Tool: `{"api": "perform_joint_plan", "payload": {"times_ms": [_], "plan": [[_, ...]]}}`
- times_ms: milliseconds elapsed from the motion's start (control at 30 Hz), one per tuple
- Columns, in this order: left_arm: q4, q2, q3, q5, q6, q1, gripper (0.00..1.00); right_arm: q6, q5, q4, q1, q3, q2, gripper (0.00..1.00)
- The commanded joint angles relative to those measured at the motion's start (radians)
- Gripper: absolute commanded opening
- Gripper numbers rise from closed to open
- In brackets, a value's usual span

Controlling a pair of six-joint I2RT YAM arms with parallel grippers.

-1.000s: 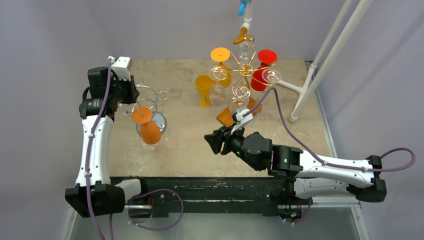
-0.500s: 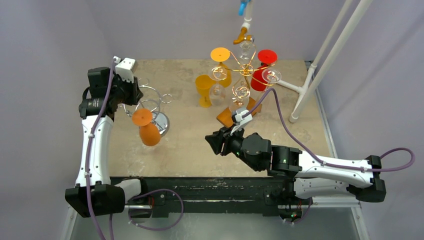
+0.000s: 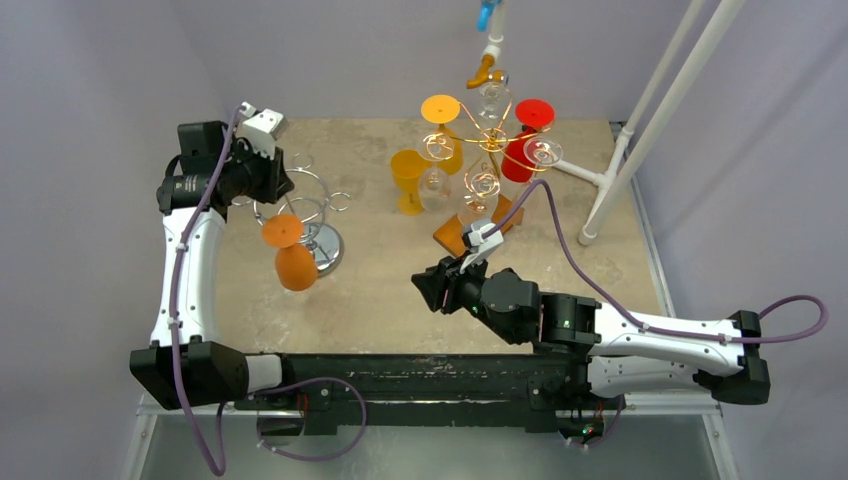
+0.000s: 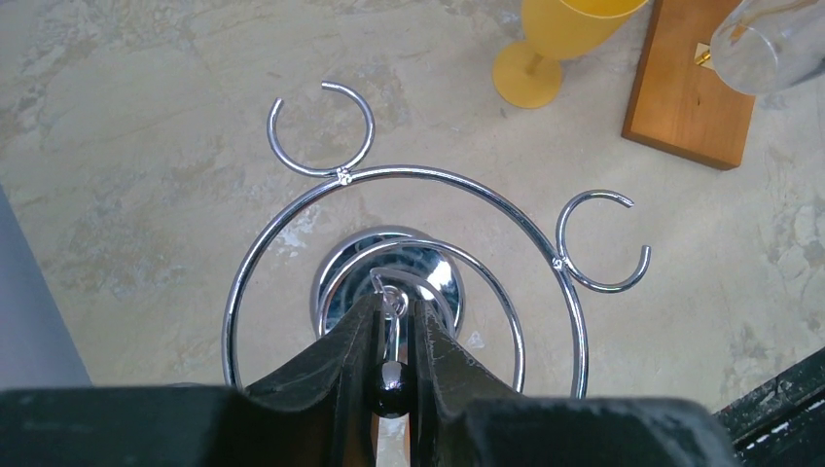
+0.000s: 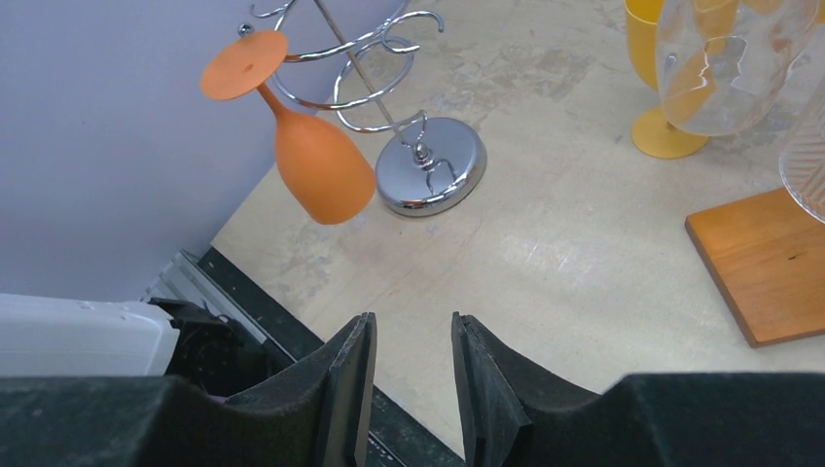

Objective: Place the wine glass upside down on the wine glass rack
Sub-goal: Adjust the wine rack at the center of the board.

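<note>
**Glass nearest the left pincer**

The left gripper (image 4: 392, 326) pinched the chrome rack (image 4: 440, 284) by its centre post. Just beside it the orange wine glass (image 3: 294, 262) hung from a ring, axis tilted, bowl down. The right gripper (image 5: 412, 342), spread and empty, sat well apart.

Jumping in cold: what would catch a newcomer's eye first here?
The orange wine glass hangs upside down, tilted, from the chrome wire rack at the left, whose top post the left gripper clamps. At the back, a gold wire rack carries clear and coloured glasses.
</note>
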Motion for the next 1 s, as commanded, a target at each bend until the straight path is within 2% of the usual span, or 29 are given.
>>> {"api": "perform_joint_plan", "payload": {"times_ms": [0,467,967], "plan": [[0.065,0.003,0.119,0.103,0.069,0.001,0.0,0.026,0.007,0.038,-0.004,-0.011,-0.004,0.41],[0.086,0.002,0.161,0.295,0.103,0.029,0.0,0.025,0.006,0.042,-0.004,-0.016,0.007,0.41],[-0.037,0.068,0.203,0.506,0.413,0.034,0.0,0.025,0.022,0.046,-0.004,-0.033,0.014,0.41]]}}
